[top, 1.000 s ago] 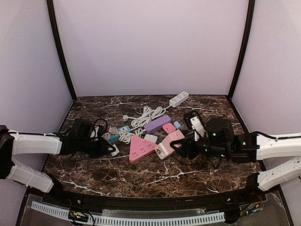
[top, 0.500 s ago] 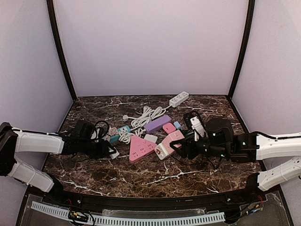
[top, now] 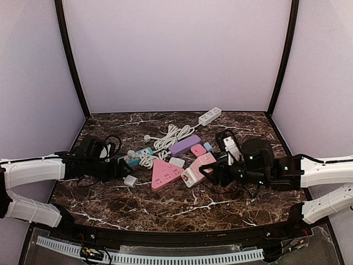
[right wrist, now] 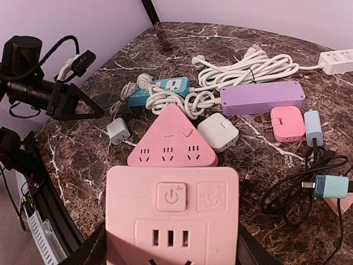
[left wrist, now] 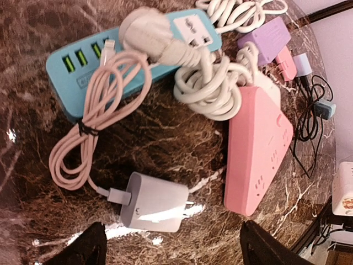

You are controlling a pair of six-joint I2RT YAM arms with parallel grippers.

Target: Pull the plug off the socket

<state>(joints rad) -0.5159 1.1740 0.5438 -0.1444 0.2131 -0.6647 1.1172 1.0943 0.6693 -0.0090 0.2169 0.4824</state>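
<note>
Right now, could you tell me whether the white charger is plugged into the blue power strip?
No, the white charger lies on the table apart from the blue power strip, its prongs bare.

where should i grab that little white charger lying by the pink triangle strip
Take the white charger by its body, coming straight down from above and pinching across its two bare long sides. It lies flat. Its prongs stick out toward the pink triangular strip and the pink cable leaves the opposite end, so both ends are poor holds.
</note>
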